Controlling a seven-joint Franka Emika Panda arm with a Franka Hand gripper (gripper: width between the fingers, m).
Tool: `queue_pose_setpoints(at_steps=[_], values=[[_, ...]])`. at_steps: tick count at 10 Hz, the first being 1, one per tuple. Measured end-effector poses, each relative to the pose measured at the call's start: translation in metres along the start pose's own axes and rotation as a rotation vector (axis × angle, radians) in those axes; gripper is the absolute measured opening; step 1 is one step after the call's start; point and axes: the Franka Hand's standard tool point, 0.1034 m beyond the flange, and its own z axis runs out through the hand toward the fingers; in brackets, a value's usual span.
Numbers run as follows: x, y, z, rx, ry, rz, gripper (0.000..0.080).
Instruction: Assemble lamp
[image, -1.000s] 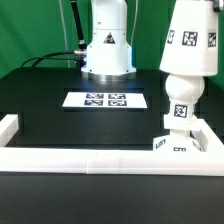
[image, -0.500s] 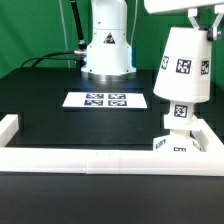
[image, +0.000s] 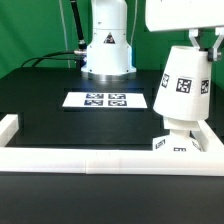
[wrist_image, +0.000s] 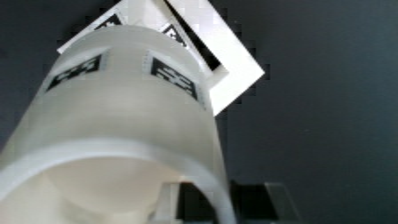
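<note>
The white cone shade hangs tilted at the exterior view's right, its lower end down over the round-topped bulb. The bulb stands on the flat square base in the corner of the white frame. My gripper comes from above and is shut on the shade's upper rim. In the wrist view the shade fills most of the picture. Its rim wall runs between my two dark fingers, and the base shows beyond it. The bulb is hidden there.
The marker board lies flat on the black table in the middle. A low white frame runs along the front edge, with short side walls at both ends. The arm's white pedestal stands at the back.
The shade has come down and tilted, and now covers most of the bulb. My gripper has dropped into the exterior view from above with it.
</note>
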Motion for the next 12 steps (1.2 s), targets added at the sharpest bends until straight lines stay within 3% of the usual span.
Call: queue_pose_setpoints(at_steps=[3, 5, 6, 7, 8, 10, 12], values=[[-0.002, 0.000, 0.002, -0.002, -0.002, -0.003, 0.0044], [-0.002, 0.000, 0.002, -0.002, -0.002, -0.003, 0.0360], [-0.001, 0.000, 0.000, 0.000, -0.001, -0.005, 0.0360], [0.000, 0.001, -0.005, 0.007, -0.002, -0.009, 0.0559], [-0.001, 0.003, -0.013, 0.015, -0.007, 0.001, 0.0655], [-0.014, 0.015, -0.030, 0.011, -0.039, 0.042, 0.0690], [-0.022, 0.020, -0.046, -0.009, -0.076, 0.073, 0.0697]])
